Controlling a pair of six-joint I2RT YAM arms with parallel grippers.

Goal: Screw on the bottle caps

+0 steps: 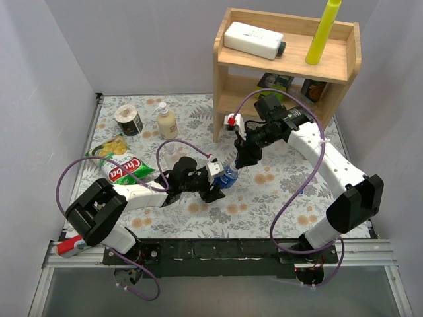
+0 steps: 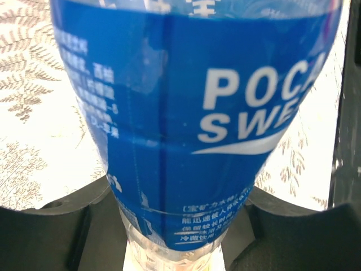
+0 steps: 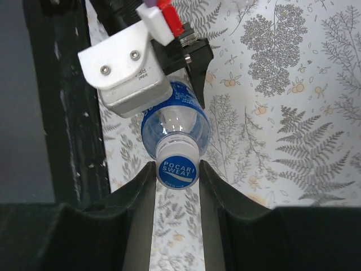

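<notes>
1. At the far left of the worktop (image 1: pixel 277 191) lies a snack bag (image 1: pixel 122 166). A roll of tape (image 1: pixel 129 119) stands behind it, and an upright cream bottle (image 1: pixel 166 123) is just to the roll's right.
2. A plain clear bottle (image 1: pixel 170 152) sits near the cream bottle. Its neck is too small to read.
3. Mid-worktop, the left hand (image 1: pixel 218 183) is clenched around the blue-labelled bottle (image 2: pixel 192 130), with a dark finger (image 2: pixel 51 237) on each side of its body. The plastic above the label is clear, and whether it holds liquid cannot be told.
4. A blue cap (image 3: pixel 177 172) sits on that bottle's neck, facing the right hand (image 3: pixel 176 166). The fingers (image 3: pixel 138 197) flank the cap closely, but whether they pinch it cannot be told.
5. At the right rear stands a wooden shelf (image 1: pixel 221 72). Its top tier carries a white bottle lying on its side and an upright yellow tube (image 1: pixel 322 30). The lower tier holds small packages (image 1: pixel 275 82), too dim to name.
</notes>
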